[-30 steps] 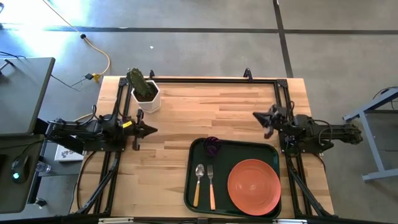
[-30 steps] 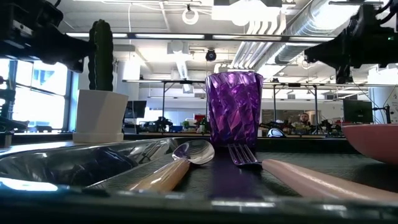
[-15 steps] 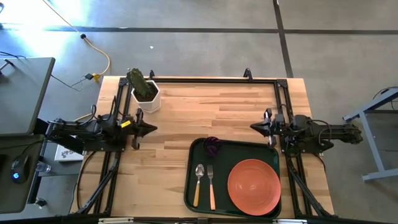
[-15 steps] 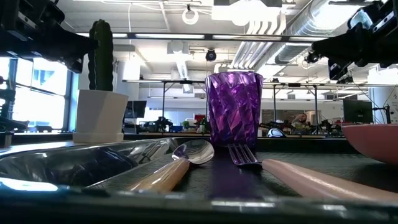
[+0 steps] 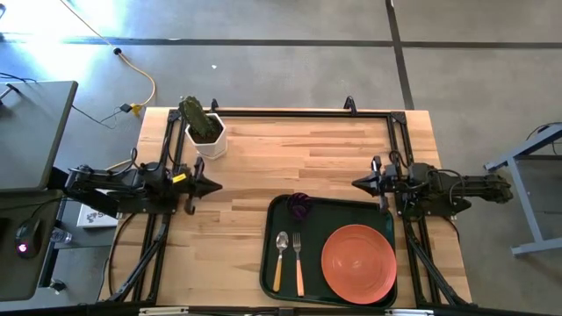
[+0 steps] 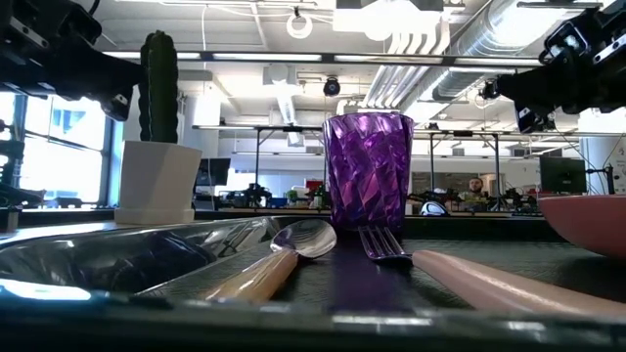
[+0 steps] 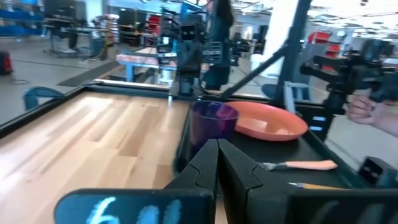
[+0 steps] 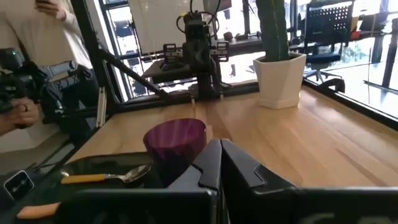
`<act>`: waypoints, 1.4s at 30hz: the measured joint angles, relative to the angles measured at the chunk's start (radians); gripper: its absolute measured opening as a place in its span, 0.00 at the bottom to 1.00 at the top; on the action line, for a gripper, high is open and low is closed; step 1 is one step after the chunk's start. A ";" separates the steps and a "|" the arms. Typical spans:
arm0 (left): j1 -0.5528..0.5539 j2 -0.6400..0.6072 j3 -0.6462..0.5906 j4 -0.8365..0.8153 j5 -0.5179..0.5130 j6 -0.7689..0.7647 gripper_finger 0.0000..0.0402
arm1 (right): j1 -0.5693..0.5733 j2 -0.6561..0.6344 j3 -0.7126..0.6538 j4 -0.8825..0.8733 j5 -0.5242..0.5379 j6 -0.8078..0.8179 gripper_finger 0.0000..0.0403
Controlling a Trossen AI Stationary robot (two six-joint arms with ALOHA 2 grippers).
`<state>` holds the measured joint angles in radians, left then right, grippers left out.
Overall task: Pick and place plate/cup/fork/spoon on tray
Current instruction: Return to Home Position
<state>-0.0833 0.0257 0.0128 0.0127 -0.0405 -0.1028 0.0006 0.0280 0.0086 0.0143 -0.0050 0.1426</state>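
Observation:
The dark green tray (image 5: 285,211) lies at the table's near right. On it the orange plate (image 5: 358,262) lies flat at the right, the purple cup (image 5: 300,205) stands upright in the far left corner, and the spoon (image 5: 281,260) and fork (image 5: 299,262) lie side by side at the left. My left gripper (image 5: 216,185) is shut and empty above the table's left side. My right gripper (image 5: 356,183) is shut and empty just beyond the tray's far right corner.
A white pot with a green cactus (image 5: 204,129) stands at the table's far left. A dark metal frame (image 5: 299,112) runs along the table's edges. In the wrist views a person's hand (image 7: 367,111) shows beyond the table.
My right gripper has drawn a little toward the table's near side and levelled out; its fingers have turned about. My left gripper has kept still. The things on the tray have not moved.

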 joint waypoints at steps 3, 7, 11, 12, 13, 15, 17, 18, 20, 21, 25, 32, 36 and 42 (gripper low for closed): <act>-0.002 0.007 0.000 0.002 -0.017 -0.017 0.00 | 0.000 0.000 0.000 0.000 0.004 0.038 0.00; -0.002 0.012 0.000 0.002 -0.016 -0.042 0.00 | 0.000 0.000 0.000 0.000 0.004 0.035 0.00; -0.002 0.012 0.000 0.002 -0.016 -0.043 0.00 | 0.000 0.000 0.000 -0.001 0.006 0.038 0.00; -0.002 0.012 0.000 0.002 -0.016 -0.043 0.00 | 0.000 0.000 0.000 -0.001 0.006 0.035 0.00; -0.002 0.012 0.000 0.002 -0.016 -0.043 0.00 | 0.000 0.000 0.000 -0.001 0.007 0.035 0.00; -0.002 0.012 0.000 0.002 -0.016 -0.043 0.00 | 0.000 0.000 0.001 -0.002 0.007 0.037 0.00; -0.002 0.012 0.000 0.002 -0.016 -0.043 0.00 | 0.000 0.000 0.001 -0.002 0.007 0.038 0.00; -0.002 0.012 0.000 0.002 -0.016 -0.043 0.00 | 0.000 0.000 0.001 -0.002 0.007 0.038 0.00; -0.002 0.012 0.000 0.002 -0.016 -0.043 0.00 | 0.000 0.000 0.001 -0.003 0.007 0.040 0.00; -0.002 0.012 0.000 0.002 -0.016 -0.043 0.00 | 0.000 0.000 0.001 -0.003 0.007 0.039 0.00; -0.002 0.012 0.000 0.002 -0.016 -0.043 0.00 | 0.000 0.000 0.001 -0.003 0.008 0.040 0.00; -0.002 0.012 0.000 0.002 -0.016 -0.043 0.00 | 0.000 0.000 0.001 -0.003 0.008 0.040 0.00; -0.002 0.012 0.000 0.002 -0.016 -0.043 0.00 | 0.000 0.000 0.001 -0.004 0.008 0.040 0.00; -0.002 0.012 0.000 0.003 -0.016 -0.043 0.00 | 0.000 0.000 0.001 -0.004 0.008 0.040 0.00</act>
<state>-0.0856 0.0372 0.0127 0.0152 -0.0566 -0.1463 0.0006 0.0280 0.0097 0.0107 0.0032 0.1822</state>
